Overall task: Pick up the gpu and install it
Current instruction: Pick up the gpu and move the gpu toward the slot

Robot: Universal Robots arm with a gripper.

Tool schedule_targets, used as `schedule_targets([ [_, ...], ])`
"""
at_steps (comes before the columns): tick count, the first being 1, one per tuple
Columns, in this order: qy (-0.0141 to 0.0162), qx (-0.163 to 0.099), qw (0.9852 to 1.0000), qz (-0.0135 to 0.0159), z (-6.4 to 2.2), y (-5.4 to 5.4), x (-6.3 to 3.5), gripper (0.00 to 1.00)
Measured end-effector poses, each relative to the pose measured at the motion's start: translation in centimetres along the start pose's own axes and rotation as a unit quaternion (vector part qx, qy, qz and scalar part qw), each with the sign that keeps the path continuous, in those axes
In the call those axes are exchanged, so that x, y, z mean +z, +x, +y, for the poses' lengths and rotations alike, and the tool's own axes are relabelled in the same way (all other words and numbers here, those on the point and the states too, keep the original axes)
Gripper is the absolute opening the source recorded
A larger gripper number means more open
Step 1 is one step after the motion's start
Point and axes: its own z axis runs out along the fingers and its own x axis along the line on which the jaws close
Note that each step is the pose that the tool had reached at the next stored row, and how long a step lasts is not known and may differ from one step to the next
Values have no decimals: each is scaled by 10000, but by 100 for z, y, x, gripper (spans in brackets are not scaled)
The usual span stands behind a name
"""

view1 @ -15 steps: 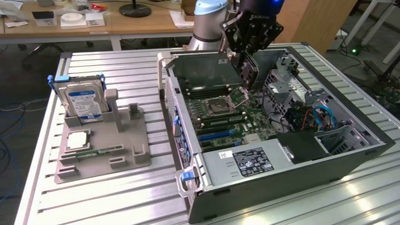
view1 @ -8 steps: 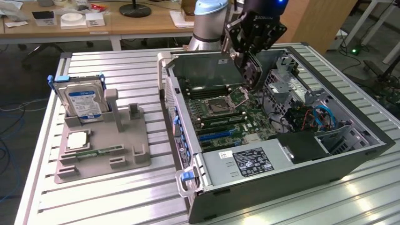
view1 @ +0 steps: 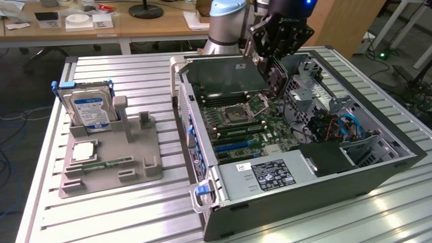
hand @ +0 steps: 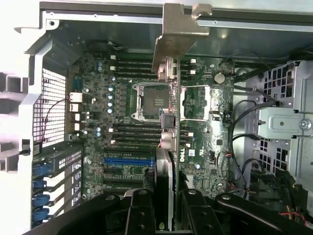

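Observation:
The gpu [view1: 223,76] is a dark flat card with a silvery end bracket [view1: 177,63]. It hangs in the air over the open computer case [view1: 378,172], above the motherboard [view1: 250,126]. My gripper [view1: 270,68] is shut on the card's edge at the end away from the bracket. In the wrist view the gpu [hand: 165,176] runs edge-on from between my fingers [hand: 142,210] out to its bracket [hand: 178,34]. It lies across the processor socket [hand: 149,100]. The blue expansion slot [hand: 127,160] sits lower on the board, apart from the card.
A grey holder tray [view1: 108,177] stands on the slatted table on the exterior view's left. It carries a hard drive with a blue label [view1: 91,109], a processor chip [view1: 82,151] and a green memory stick [view1: 104,164]. Inside the case are a power supply [view1: 270,174] and cables [view1: 347,126].

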Motion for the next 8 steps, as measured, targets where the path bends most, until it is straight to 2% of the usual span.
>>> schedule_targets([
  [4,0,0,10000,0,-1,-55,4,27],
  [8,1,0,10000,0,-1,-60,5,27],
])
